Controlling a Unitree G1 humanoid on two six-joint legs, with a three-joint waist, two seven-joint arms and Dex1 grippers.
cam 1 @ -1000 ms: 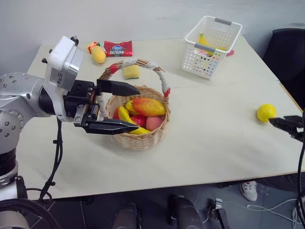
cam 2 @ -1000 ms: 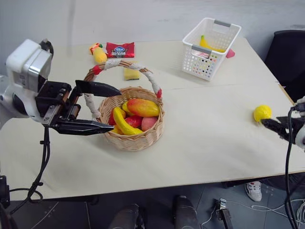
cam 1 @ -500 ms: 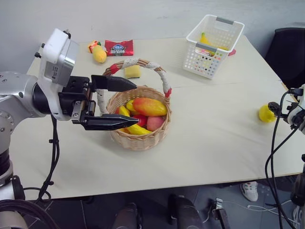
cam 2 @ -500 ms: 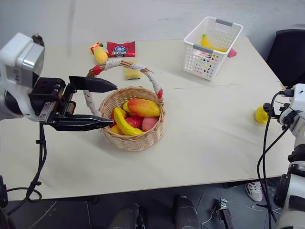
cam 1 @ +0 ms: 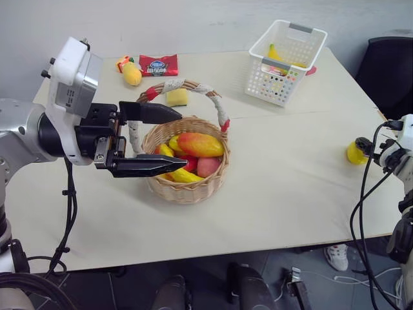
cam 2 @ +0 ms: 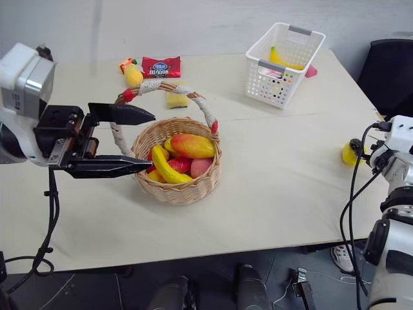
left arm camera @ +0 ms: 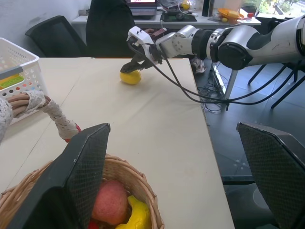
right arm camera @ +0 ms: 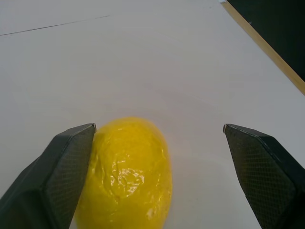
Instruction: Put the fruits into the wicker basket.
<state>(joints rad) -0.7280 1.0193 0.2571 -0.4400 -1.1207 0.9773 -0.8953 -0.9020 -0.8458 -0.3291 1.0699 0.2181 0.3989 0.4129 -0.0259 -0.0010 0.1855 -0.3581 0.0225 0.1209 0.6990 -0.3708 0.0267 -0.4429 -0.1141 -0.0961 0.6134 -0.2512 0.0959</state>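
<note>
Right end effector point(right arm camera: 157, 181) open wide round small bumpy yellow lemon point(right arm camera: 126, 174) at worktop point(cam 1: 290, 168) edge, lined up to pinch; left end effector point(cam 1: 171, 141) open, empty, parked beside round tan wicker basket point(cam 1: 187, 187) w/ fruit, prob. waiting.

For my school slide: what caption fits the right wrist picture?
Open right gripper with its fingers around a yellow lemon on the table.

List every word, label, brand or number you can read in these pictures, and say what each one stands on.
None can be read.
Red snack packet: a blue and white logo with print under it, too small to read.
White plastic basket: coloured packaging shows through its holes, its print too blurred to read.
Wicker basket, its fruit and the lemon: no writing on them.
</note>
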